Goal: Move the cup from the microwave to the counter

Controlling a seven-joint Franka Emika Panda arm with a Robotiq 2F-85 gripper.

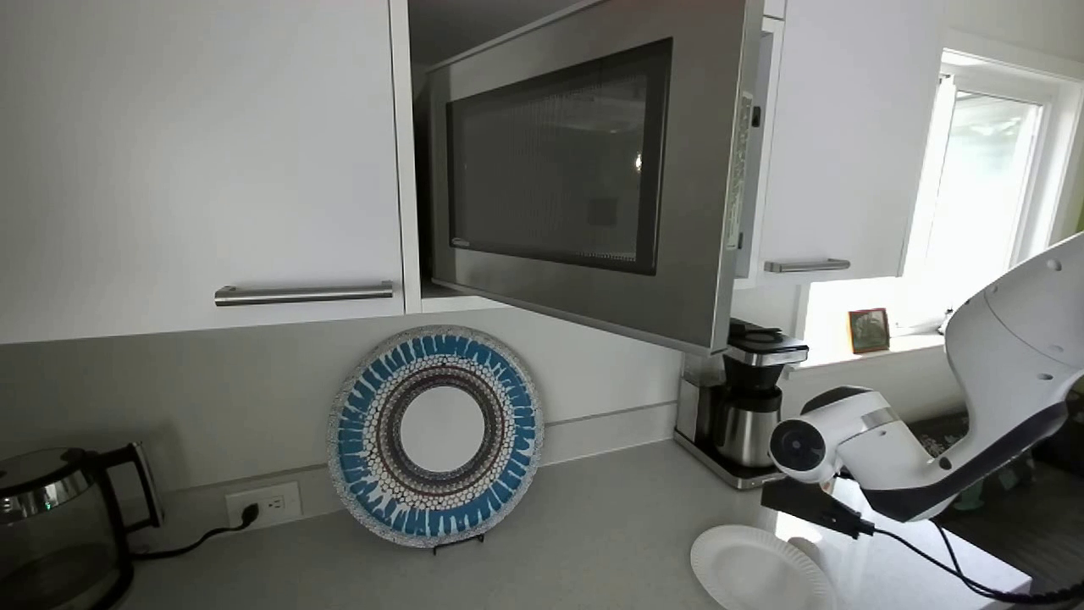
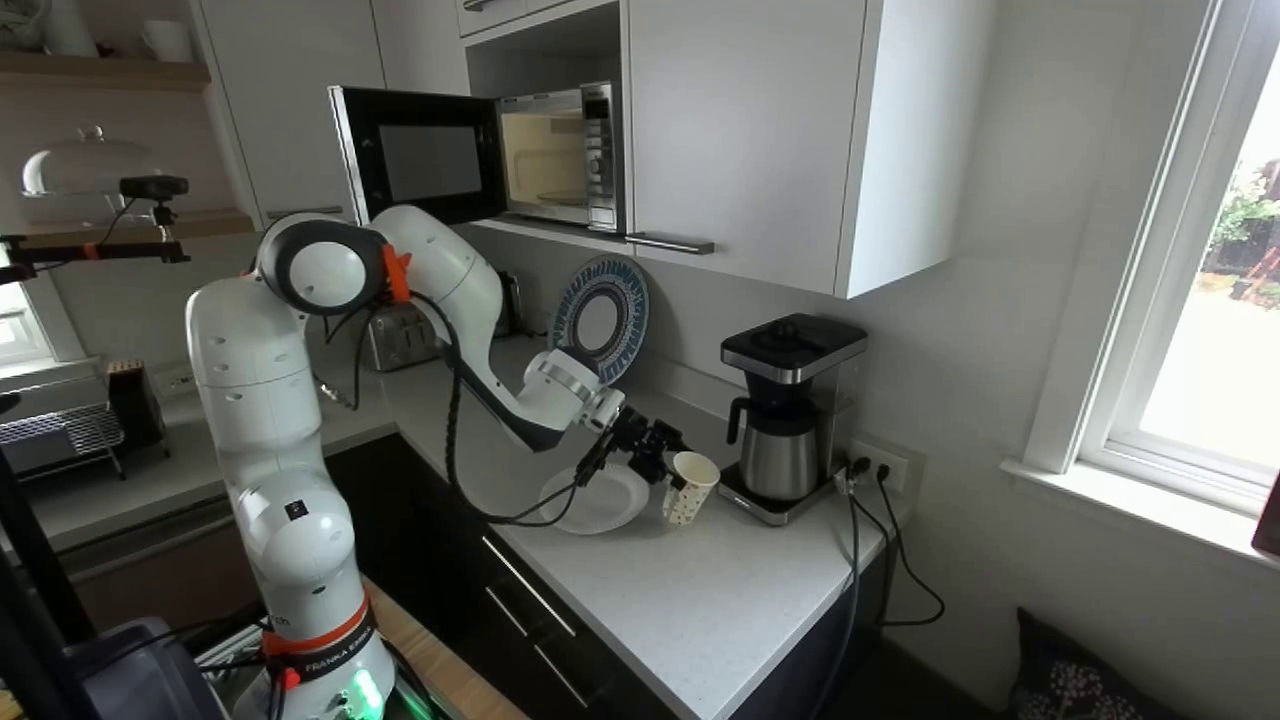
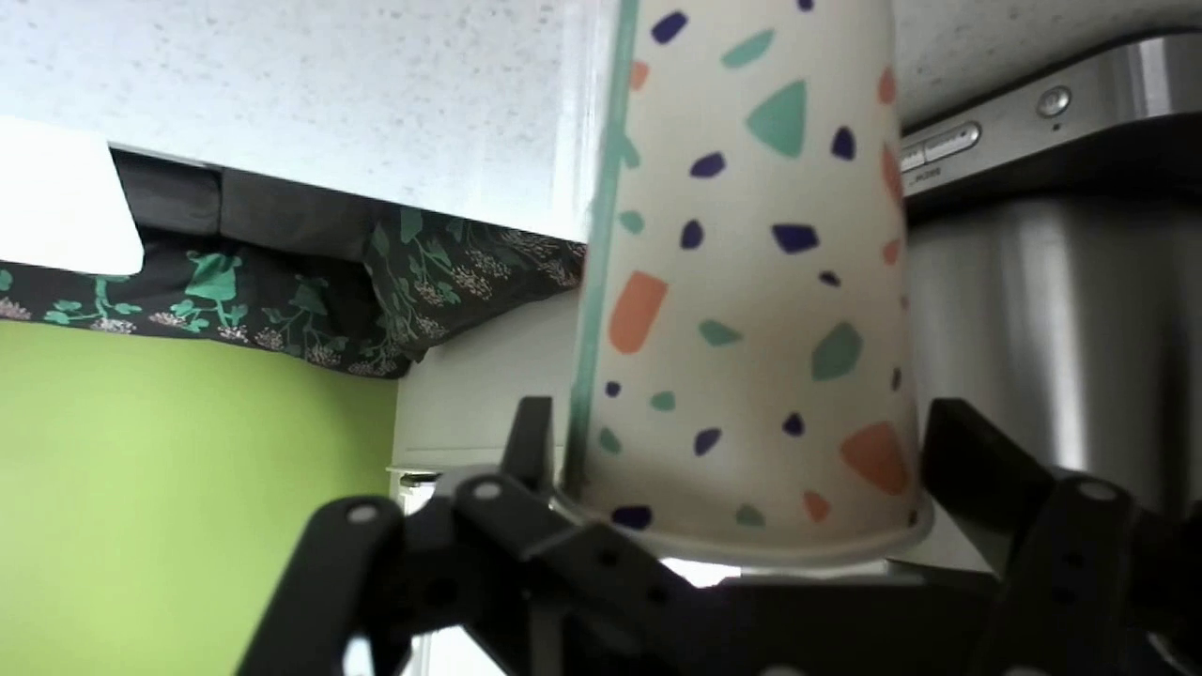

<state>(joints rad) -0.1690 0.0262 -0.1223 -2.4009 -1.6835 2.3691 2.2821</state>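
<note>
Cream with orange, green and dark-blue flecks: this is the cup. It stands upright on the counter, mouth up, outside the microwave. My pincer is unclosed: its jaws are spread wide, one on each side of the cup near the rim. In the wrist view, with the dial centred on the cup, the jaws sit at 8 and 4 o'clock. A narrow gap shows at the 8 o'clock jaw; at the 4 o'clock jaw I cannot tell contact from clearance.

Bearings below: an exterior view, cup at dial centre, 12 at the top. My arm lies at 10 o'clock. The coffee maker, black and steel, stands near the cup at 2 o'clock. A white plate lies on the counter at 9 o'clock, near the cup. A round blue-patterned disc stands at the back of the counter at 11 o'clock. The microwave sits above the disc, also at 11 o'clock, well apart from the cup; its door stands open in both exterior views.
</note>
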